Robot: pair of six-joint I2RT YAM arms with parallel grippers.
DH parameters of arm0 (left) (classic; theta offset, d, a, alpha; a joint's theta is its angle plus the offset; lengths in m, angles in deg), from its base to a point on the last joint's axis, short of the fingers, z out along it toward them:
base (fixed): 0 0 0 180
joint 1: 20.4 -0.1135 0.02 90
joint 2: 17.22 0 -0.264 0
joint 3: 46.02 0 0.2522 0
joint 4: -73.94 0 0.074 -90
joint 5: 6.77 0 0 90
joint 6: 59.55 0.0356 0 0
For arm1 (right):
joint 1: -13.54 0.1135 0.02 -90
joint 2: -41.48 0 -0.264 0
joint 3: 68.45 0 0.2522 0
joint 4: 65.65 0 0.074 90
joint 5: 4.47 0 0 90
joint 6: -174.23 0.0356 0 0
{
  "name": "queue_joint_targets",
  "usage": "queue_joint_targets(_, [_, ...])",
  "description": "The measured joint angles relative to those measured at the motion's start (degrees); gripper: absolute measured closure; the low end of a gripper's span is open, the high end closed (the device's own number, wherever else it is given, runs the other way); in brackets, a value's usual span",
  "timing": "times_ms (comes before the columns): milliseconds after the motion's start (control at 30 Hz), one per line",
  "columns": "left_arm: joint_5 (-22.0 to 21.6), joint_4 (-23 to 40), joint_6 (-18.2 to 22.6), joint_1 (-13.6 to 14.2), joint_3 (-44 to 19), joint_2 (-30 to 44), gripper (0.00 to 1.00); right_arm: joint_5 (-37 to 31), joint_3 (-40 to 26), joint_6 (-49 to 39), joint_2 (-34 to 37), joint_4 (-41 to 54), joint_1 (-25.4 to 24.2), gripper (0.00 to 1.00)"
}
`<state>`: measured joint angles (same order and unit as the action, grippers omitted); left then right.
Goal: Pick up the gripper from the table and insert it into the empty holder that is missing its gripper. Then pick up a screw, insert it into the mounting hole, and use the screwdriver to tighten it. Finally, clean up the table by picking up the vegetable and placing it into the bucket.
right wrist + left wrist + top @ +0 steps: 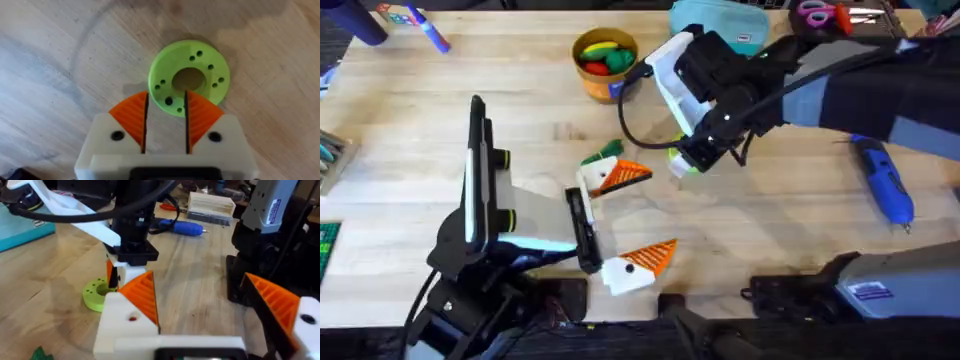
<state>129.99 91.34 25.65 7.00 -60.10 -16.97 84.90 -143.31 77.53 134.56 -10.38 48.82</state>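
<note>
The right arm (840,80) hides part of the teal pouch (720,25); the scissors (820,14) are edge-cropped.

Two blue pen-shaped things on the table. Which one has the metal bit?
The screwdriver: the thicker one, lying at the right of the table, bit pointing toward the near edge. The blue marker is slimmer, at the far left.

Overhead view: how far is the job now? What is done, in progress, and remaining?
Done: nothing certain; the bucket holds colourful items. In hand: the right tool, slightly open, is at a green ring's rim on the table. Left: the screwdriver lies untouched, and a green piece lies beside the open left tool.
</note>
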Motion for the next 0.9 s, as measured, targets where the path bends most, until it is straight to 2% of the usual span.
queue_joint_targets(133, [0.0, 0.0, 0.0, 0.0, 0.0, 0.0, 0.011, 0.0, 0.0, -0.3, 0.0, 0.0, 0.0, 0.810])
queue_joint_targets(300, [0.0, 0.0, 0.0, 0.0, 0.0, 0.0, 0.011, 0.0, 0.0, -0.2, 0.0, 0.0, 0.0, 0.906])
queue_joint_targets(433, [0.0, 0.0, 0.0, 0.0, 0.0, 0.0, 0.011, 0.0, 0.0, -0.2, 0.0, 0.2, 0.0, 0.933])
queue_joint_targets(533, [0.0, 0.0, 0.0, 0.0, 0.0, 0.0, 0.011, 0.0, 0.0, -0.2, 0.0, 0.5, 0.0, 0.992])
queue_joint_targets(900, [0.0, 0.0, 0.0, 0.0, 0.0, 0.0, 0.011, 0.0, 0.0, -0.2, 0.0, 0.5, 0.0, 0.995])
